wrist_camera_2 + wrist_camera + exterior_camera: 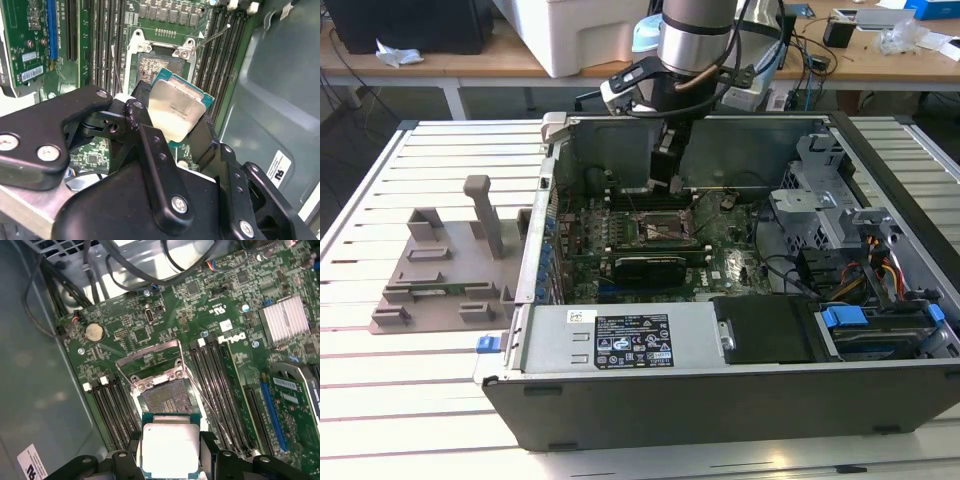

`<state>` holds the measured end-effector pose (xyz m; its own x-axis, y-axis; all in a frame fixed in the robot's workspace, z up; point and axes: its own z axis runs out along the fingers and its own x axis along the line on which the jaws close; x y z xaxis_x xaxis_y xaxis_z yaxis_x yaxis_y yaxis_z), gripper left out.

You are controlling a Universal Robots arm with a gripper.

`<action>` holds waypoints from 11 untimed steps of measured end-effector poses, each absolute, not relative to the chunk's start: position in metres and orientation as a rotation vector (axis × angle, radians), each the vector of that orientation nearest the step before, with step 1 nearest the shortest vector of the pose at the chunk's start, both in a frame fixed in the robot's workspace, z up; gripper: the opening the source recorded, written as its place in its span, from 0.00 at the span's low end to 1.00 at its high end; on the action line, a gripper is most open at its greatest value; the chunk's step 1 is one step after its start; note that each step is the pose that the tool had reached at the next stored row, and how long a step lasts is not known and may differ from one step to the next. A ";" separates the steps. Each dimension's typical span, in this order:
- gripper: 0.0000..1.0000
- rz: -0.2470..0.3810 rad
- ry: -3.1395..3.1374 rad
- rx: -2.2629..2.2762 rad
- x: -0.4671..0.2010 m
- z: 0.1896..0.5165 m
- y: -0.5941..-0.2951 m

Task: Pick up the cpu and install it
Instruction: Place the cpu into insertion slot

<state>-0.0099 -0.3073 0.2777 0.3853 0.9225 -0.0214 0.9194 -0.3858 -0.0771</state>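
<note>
half the job looks done to me: the hand (175, 125) is pinching the cpu (180, 107) by its opposite edges, silver plate showing in both wrist views, so the pick-up is done. i'm holding the chip inside the computer case (720, 390), hanging just above the motherboard (225, 300) and near the socket (165, 397), apart from it, not seated. the socket is lying bare with its retention frame (150, 357) swung open, so i'm judging the install as the part left: the chip is not yet in the socket and the frame is not yet closed. in the exterior view the arm is reaching down into the open case over that same spot. the case is lying on its side on a pale slatted bench (410, 400), with a grey holder block (430, 280) sitting beside it toward the exterior view's left. behind, a wooden bench (500, 62) is carrying a white box (582, 35) and loose clutter, and the room is looking like a workshop.
</note>
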 end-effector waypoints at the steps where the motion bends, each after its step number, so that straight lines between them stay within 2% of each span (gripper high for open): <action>1: 0.55 0.093 -1.698 -2.579 -0.010 0.278 -0.307; 11: 0.55 0.091 -1.479 -2.710 -0.008 0.278 -0.307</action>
